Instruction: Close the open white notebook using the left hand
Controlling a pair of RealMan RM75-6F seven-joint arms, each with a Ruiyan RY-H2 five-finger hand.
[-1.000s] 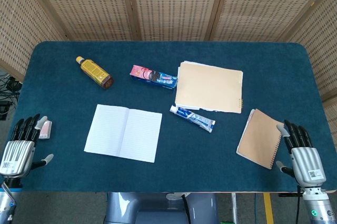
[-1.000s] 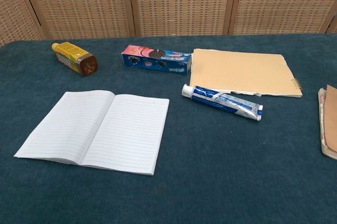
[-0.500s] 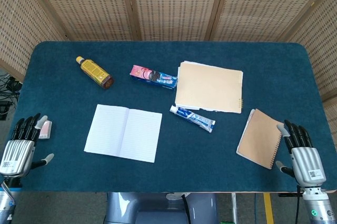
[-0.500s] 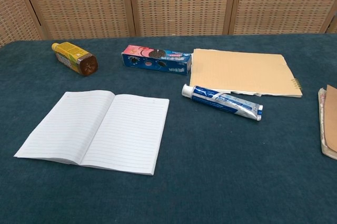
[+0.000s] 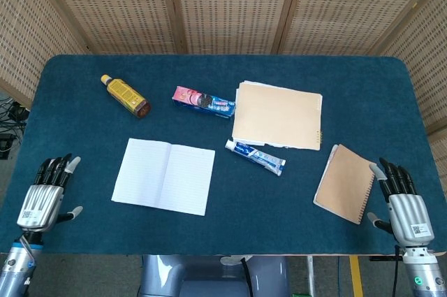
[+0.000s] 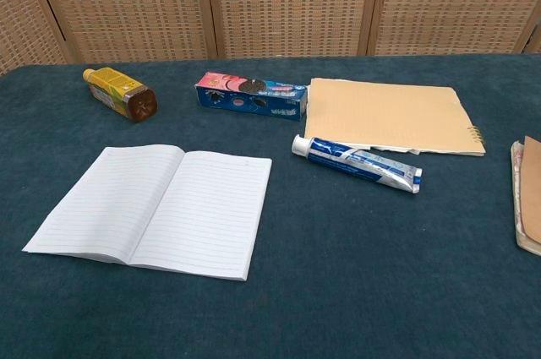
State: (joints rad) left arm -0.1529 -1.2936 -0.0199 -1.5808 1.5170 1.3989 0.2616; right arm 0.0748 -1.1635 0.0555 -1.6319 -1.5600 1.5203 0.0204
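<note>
The white notebook (image 5: pixel 164 175) (image 6: pixel 156 207) lies open and flat on the blue table, left of centre, its lined pages facing up. My left hand (image 5: pixel 49 191) hovers at the table's front left corner, well to the left of the notebook, fingers straight and apart, holding nothing. At the front right corner my right hand (image 5: pixel 401 194) is also held with fingers extended and nothing in it, beside a brown spiral notebook (image 5: pixel 346 183). Neither hand shows in the chest view.
A yellow bottle (image 5: pixel 126 96) lies at the back left. A pink and blue box (image 5: pixel 203 102), a tan pad (image 5: pixel 278 116) and a toothpaste tube (image 5: pixel 255 156) sit behind and to the right of the notebook. Wicker screens stand behind the table (image 5: pixel 84 136).
My left hand has shifted right and inward over the table's corner, now covering the small pink thing seen beside it earlier. The notebook and right hand are unchanged.
</note>
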